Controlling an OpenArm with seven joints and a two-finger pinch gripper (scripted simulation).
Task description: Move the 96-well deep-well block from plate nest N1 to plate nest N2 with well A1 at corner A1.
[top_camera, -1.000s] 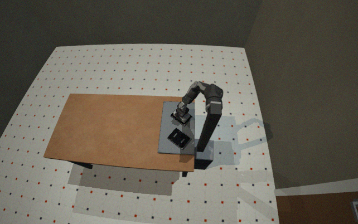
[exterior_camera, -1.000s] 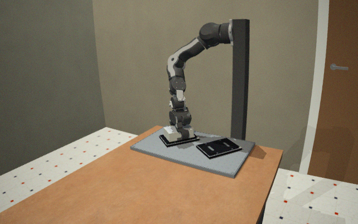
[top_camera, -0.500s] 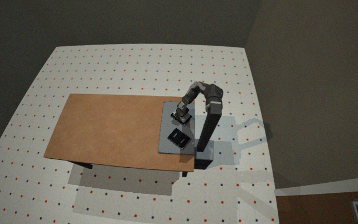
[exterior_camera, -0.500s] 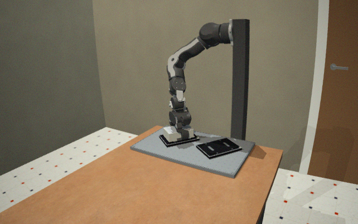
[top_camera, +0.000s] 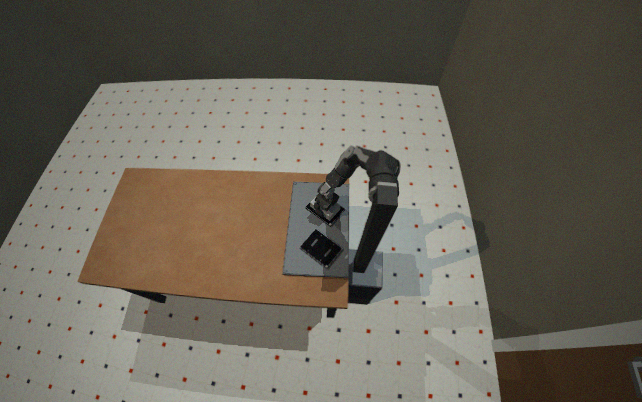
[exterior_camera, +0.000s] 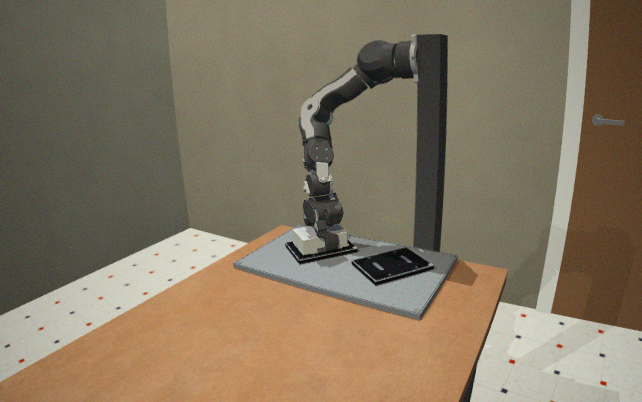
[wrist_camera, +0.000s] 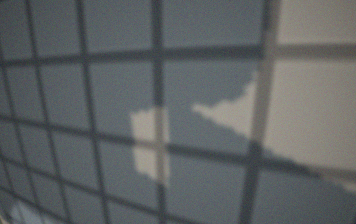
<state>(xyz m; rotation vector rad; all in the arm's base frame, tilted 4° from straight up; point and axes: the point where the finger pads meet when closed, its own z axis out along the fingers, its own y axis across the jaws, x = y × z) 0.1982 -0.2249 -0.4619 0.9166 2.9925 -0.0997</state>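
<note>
The off-white deep-well block (exterior_camera: 319, 241) sits low in the black plate nest N2 (exterior_camera: 323, 253), the left nest in the exterior view and the farther one (top_camera: 325, 209) in the top view. My gripper (exterior_camera: 325, 239) stands straight down over the block and is shut on it, fingers on its sides. The block looks level with the nest; I cannot tell its cut-off corner. Nest N1 (exterior_camera: 392, 264) is empty and also shows in the top view (top_camera: 320, 247). The wrist view shows only a blurred, partly shaded grid of pale squares (wrist_camera: 165, 125); no fingers show there.
Both nests lie on a grey base plate (exterior_camera: 345, 275) at the far end of a brown table (exterior_camera: 250, 340). The arm's dark post (exterior_camera: 429, 140) stands just behind nest N1. A door (exterior_camera: 607, 150) is at the far right.
</note>
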